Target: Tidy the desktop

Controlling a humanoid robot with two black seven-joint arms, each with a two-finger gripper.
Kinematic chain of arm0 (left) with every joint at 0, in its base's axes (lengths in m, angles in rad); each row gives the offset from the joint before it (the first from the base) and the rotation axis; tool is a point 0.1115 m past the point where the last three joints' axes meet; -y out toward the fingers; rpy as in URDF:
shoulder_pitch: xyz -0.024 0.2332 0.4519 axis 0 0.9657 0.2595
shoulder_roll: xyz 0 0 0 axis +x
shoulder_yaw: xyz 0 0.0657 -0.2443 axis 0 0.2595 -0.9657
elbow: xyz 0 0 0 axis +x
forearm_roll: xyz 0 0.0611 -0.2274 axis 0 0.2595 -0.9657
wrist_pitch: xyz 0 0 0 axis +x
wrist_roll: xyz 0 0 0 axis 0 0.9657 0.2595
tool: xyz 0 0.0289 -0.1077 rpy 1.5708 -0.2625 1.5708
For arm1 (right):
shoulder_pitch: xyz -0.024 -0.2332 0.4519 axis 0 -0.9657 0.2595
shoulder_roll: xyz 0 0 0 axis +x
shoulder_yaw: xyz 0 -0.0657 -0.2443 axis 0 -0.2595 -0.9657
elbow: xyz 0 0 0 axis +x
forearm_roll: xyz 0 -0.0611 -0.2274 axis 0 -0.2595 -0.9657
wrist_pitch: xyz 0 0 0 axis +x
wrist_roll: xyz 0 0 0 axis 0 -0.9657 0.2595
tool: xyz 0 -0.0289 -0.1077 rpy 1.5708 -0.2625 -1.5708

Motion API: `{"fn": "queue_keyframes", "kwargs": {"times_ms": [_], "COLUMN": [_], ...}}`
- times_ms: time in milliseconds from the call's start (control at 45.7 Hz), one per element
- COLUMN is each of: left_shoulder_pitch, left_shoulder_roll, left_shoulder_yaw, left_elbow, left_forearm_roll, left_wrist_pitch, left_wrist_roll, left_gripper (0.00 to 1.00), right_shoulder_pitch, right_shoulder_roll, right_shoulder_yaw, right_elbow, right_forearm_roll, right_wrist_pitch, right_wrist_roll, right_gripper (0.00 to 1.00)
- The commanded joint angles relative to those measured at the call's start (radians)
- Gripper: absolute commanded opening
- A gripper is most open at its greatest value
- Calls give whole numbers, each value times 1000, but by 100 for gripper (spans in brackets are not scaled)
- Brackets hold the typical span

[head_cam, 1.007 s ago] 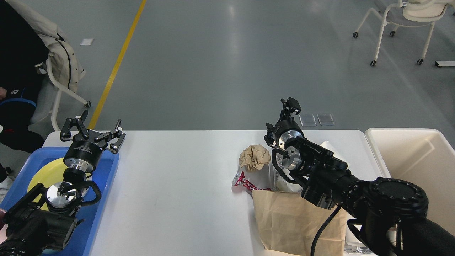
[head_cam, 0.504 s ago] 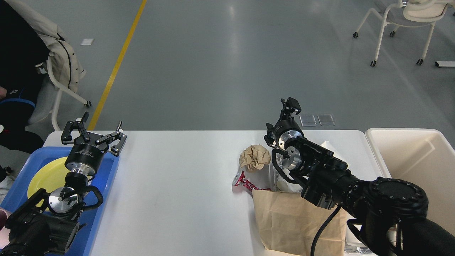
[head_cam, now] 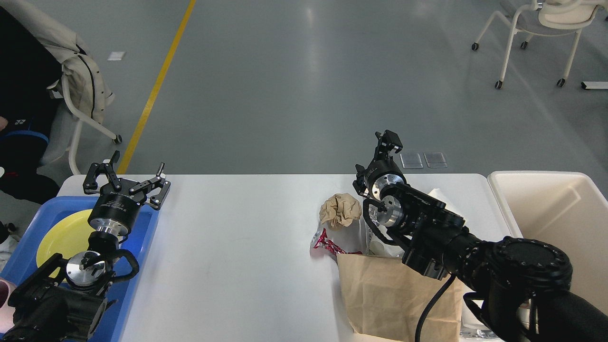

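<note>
- Left gripper (head_cam: 127, 178) at 9 o'clock: fingers spread, empty, above the tray (head_cam: 142, 247).
- Right gripper (head_cam: 388, 141) at 1 o'clock: seen end-on, open, empty.
- Surface (head_cam: 237, 247) fills the centre, with a bag (head_cam: 384, 294) and paper ball (head_cam: 340, 209).

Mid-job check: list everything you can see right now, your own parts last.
desktop: one, white, centre.
tray: one, blue, left end of the desktop.
plate: one, yellow, in the tray.
crumpled paper ball: one, tan, on the desktop right of centre.
red wrapper: one, red and silver, near side of the paper ball.
paper bag: one, brown, lying flat at the near right edge.
bin: one, cream, right of the desktop.
chairs: two, white-framed, far right and far left, the left one draped with a beige coat.
floor line: one, yellow, upper left.
left claw: one, black, open, above the tray's far corner.
right claw: one, black, over the desktop's far edge; fingers open.
</note>
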Motion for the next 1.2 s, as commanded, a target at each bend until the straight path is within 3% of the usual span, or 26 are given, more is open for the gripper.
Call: {"fn": "queue_keyframes", "kwargs": {"times_ms": [0, 1182], "left_shoulder_pitch": [0, 0], "left_shoulder_roll": [-1, -1], "left_shoulder_yaw": [0, 0], "left_elbow": [0, 0], "left_forearm_roll": [0, 0], "left_wrist_pitch": [0, -3], "left_wrist_roll": [0, 0], "left_gripper": [97, 97], "right_shoulder_pitch": [-2, -2], "right_shoulder_roll": [0, 0], "right_shoulder_yaw": [0, 2], "right_elbow": [0, 0], "right_forearm_roll": [0, 0], "right_wrist_pitch": [0, 0], "right_wrist_roll": [2, 0], "right_gripper": [100, 100]}}
